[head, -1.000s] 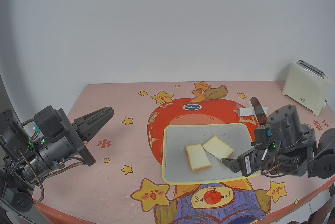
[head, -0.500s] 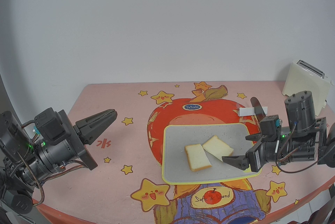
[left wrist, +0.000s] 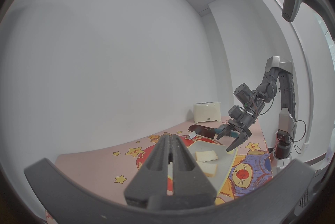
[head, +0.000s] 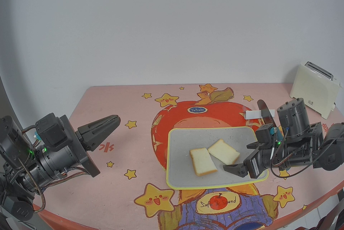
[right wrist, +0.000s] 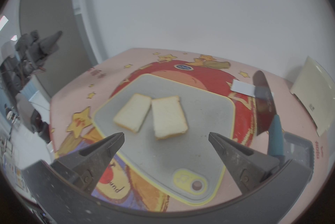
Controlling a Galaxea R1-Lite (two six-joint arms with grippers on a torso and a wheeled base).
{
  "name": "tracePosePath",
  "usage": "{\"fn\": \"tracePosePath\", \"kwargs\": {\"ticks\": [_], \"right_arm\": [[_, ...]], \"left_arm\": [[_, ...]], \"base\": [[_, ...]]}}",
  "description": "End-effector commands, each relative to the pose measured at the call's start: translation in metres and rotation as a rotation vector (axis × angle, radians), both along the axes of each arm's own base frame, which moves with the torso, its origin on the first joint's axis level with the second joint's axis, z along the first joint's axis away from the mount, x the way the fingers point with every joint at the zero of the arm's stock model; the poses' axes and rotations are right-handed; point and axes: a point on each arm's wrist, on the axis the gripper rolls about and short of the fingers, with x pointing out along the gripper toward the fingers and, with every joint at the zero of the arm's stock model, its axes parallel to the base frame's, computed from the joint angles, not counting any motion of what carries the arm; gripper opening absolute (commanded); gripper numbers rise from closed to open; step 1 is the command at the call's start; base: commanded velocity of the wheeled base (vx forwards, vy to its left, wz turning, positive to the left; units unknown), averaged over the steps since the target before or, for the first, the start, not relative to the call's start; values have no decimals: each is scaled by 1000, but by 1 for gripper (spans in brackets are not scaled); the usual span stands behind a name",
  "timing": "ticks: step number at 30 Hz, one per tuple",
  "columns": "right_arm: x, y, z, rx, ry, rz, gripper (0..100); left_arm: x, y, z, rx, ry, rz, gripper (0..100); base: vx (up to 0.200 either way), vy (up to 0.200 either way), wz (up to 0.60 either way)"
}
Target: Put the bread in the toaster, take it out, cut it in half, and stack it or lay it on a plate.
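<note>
Two halves of white bread [head: 202,161] [head: 223,151] lie side by side, touching, on a grey cutting board [head: 186,141] with a yellow rim. My right gripper [head: 239,157] hangs open low over the board's right end, just right of the bread, holding nothing. In the right wrist view the halves [right wrist: 133,112] [right wrist: 169,121] lie beyond its spread fingers [right wrist: 104,151]. A dark-bladed knife [head: 265,111] with a teal handle [right wrist: 275,134] lies right of the board. The cream toaster [head: 314,90] stands at the far right. My left gripper [head: 107,121] is shut and empty above the table's left side.
A white card [head: 252,114] lies under the knife's tip. A dark grey tray [right wrist: 296,146] sits by the knife handle. The pink printed tabletop [head: 118,105] has bare room left of the board. The table's front edge lies well clear of the board.
My right wrist swung up and back down, and the open gripper has shifted slightly left toward the bread. The left gripper has barely moved. The bread lies as before.
</note>
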Motion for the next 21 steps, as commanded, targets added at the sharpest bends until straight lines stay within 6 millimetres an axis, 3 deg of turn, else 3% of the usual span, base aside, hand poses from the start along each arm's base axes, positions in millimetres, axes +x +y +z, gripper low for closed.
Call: {"fn": "tracePosePath", "kwargs": {"ticks": [1,21], "right_arm": [[2,2,-6,-16,15,7,100],[17,8,-13,-37,20,13,100]], "left_arm": [[0,0,0,0,0,0,0],[-1,0,-1,4,5,-1,0]], "base": [[0,0,0],[0,0,0]]}}
